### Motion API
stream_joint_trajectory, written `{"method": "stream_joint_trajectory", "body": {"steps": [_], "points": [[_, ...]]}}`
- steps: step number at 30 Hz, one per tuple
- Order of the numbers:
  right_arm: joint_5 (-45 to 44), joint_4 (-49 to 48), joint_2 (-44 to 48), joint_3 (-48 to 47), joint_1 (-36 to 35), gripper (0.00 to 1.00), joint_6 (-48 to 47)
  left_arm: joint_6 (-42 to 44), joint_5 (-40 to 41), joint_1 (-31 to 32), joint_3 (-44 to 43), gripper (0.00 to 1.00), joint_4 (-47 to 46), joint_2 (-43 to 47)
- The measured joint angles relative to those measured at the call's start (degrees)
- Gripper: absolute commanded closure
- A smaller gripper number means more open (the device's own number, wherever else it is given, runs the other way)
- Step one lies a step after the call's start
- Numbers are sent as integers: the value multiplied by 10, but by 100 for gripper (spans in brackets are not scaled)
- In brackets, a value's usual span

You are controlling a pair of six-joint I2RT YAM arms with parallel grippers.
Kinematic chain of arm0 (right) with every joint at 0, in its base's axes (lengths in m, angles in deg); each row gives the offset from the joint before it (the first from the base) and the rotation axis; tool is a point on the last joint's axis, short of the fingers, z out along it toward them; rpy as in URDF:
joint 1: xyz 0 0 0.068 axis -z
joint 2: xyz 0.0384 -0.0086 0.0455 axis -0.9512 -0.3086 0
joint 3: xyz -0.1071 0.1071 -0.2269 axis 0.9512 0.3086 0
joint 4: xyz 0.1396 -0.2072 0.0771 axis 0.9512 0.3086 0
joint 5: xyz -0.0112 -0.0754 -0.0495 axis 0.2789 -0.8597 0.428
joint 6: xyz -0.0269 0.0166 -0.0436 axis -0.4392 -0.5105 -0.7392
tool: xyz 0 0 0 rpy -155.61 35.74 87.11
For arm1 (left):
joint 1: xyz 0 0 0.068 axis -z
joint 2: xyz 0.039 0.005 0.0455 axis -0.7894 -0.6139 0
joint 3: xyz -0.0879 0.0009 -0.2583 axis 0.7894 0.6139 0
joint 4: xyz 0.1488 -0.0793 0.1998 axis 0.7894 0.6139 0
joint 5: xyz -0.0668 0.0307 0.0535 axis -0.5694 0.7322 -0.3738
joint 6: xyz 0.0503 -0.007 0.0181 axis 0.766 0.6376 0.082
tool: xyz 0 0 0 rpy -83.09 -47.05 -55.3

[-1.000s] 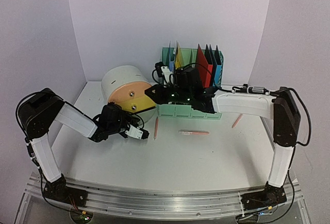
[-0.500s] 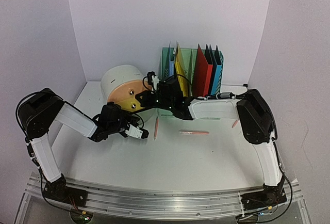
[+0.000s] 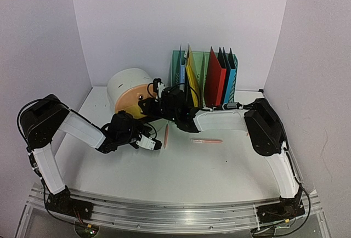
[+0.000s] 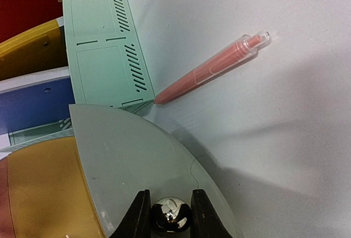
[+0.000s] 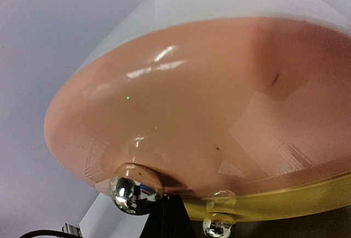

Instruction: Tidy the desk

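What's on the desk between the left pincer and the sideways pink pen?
A second pink pen, lying roughly front to back; the top view shows it.

The drawer front (image 5: 192,112) is glossy plastic, the knob (image 4: 171,216) mirror-bright metal, the desk (image 4: 274,139) matt, the pen (image 4: 214,68) translucent plastic.

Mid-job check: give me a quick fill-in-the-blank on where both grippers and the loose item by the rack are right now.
1. The left gripper is clamped on a chrome ___ of the round drawer unit.
2. A pink ___ lies with its tip pointing at the mint-green file rack.
3. The right gripper is ___, close to the peach drawer front.
Missing words: knob; pen; shut.
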Motion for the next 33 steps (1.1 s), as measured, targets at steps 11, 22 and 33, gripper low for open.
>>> {"method": "stream_joint_trajectory", "body": {"steps": [11, 22, 33], "points": [[-11, -15, -1, 3, 0, 100, 11, -110, 59, 45, -10, 97, 90, 35], [-25, -24, 5, 41, 2, 94, -6, -150, 82, 68, -16, 67, 119, 40], [-13, -17, 144, 119, 4, 65, -38, -186, 56, 70, -16, 48, 192, 73]]}}
